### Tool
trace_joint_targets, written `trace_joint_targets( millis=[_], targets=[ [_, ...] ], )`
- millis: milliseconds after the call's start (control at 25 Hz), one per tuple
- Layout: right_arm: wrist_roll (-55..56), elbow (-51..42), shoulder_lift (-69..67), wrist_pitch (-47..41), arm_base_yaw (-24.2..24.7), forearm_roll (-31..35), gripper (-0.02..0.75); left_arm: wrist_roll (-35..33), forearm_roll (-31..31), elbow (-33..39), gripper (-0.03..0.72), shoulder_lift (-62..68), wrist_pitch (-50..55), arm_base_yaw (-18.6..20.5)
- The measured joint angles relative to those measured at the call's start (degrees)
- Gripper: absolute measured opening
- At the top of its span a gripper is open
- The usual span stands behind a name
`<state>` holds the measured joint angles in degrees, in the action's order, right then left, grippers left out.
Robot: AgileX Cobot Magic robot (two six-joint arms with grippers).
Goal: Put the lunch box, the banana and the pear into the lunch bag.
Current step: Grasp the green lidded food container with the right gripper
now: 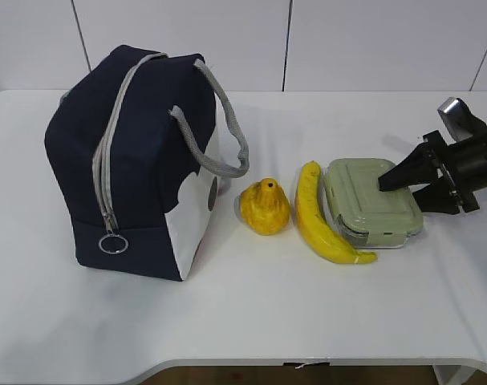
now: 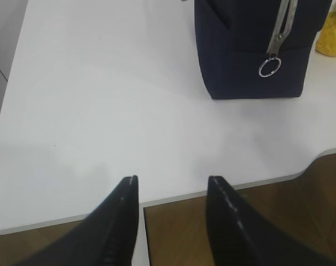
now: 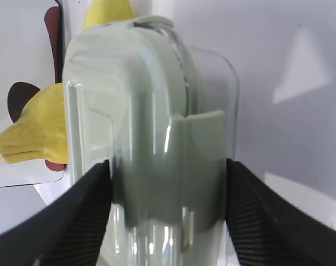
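The navy lunch bag (image 1: 131, 160) stands at the left, zipped shut, its ring pull low on the front; it also shows in the left wrist view (image 2: 251, 50). The pear (image 1: 265, 207), the banana (image 1: 319, 220) and the green-lidded lunch box (image 1: 363, 192) lie in a row to its right. My right gripper (image 1: 399, 190) holds the box's right end, one finger on the lid and one under the base. In the right wrist view the box (image 3: 151, 100) fills the gap of that gripper (image 3: 168, 166), with the banana (image 3: 35, 130) beside it. My left gripper (image 2: 172, 180) is open and empty.
The left gripper hangs over the table's front edge (image 2: 256, 182), well short of the bag and out of the exterior view. The pear's edge (image 2: 331, 39) shows past the bag. A white wall (image 1: 227, 40) runs behind the table.
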<state>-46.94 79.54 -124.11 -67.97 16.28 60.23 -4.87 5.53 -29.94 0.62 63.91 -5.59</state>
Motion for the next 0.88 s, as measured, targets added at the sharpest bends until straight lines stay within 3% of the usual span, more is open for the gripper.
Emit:
trace_joint_targets(
  millis=[880],
  targets=[
    [0.8,0.0,0.0,-0.1,0.0,-0.3,0.461,0.0,0.0,0.0,0.308,0.0,0.0,0.0]
  ],
)
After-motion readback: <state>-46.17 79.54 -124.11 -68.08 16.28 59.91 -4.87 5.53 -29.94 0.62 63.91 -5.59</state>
